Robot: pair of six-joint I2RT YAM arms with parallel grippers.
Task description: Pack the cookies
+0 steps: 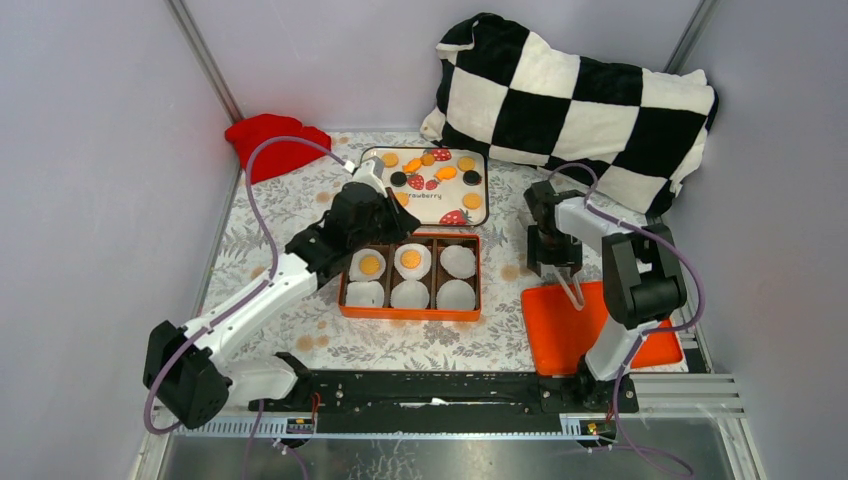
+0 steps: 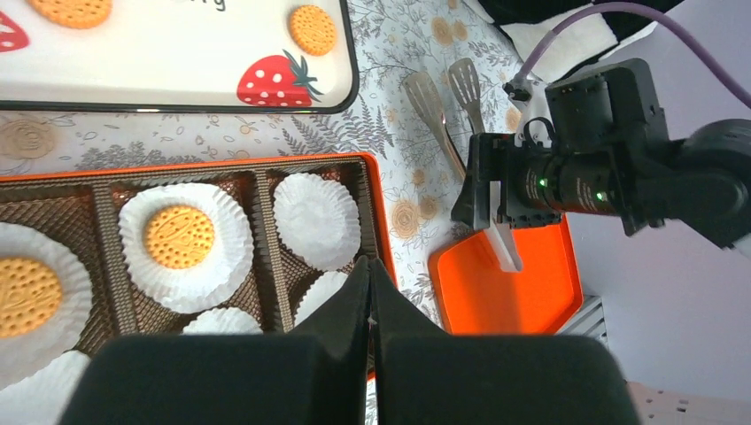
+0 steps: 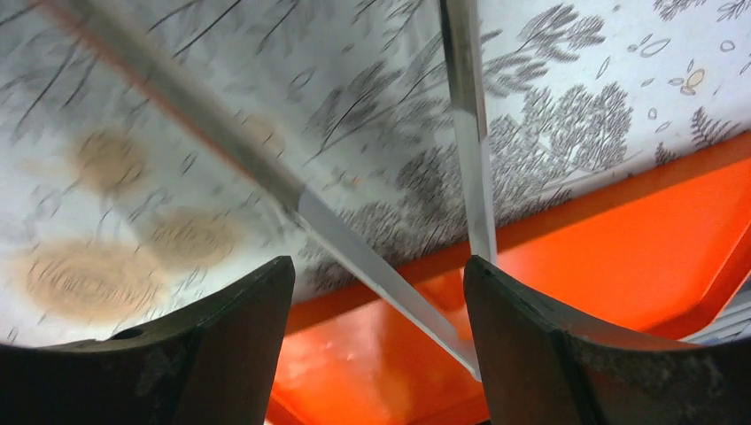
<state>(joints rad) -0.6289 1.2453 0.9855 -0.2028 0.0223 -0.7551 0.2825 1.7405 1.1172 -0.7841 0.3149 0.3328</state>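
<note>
Several cookies, orange-yellow (image 1: 447, 172) and black (image 1: 398, 179), lie on the strawberry-print tray (image 1: 470, 212). Two orange-yellow cookies (image 1: 370, 265) (image 1: 410, 259) sit in white paper cups in the orange six-compartment box (image 1: 408, 314); both also show in the left wrist view (image 2: 180, 236) (image 2: 27, 295). My left gripper (image 1: 403, 233) (image 2: 369, 276) is shut and empty, above the box's far edge. My right gripper (image 1: 556, 268) (image 3: 379, 292) is open, its fingers on either side of the metal tongs (image 1: 573, 290) (image 3: 354, 239), which lie partly on the orange lid (image 1: 560, 340).
The tongs' flat ends (image 2: 443, 97) rest on the floral tablecloth right of the box. A checkered pillow (image 1: 570, 100) lies at the back right and a red cloth (image 1: 275, 140) at the back left. Walls close in on both sides.
</note>
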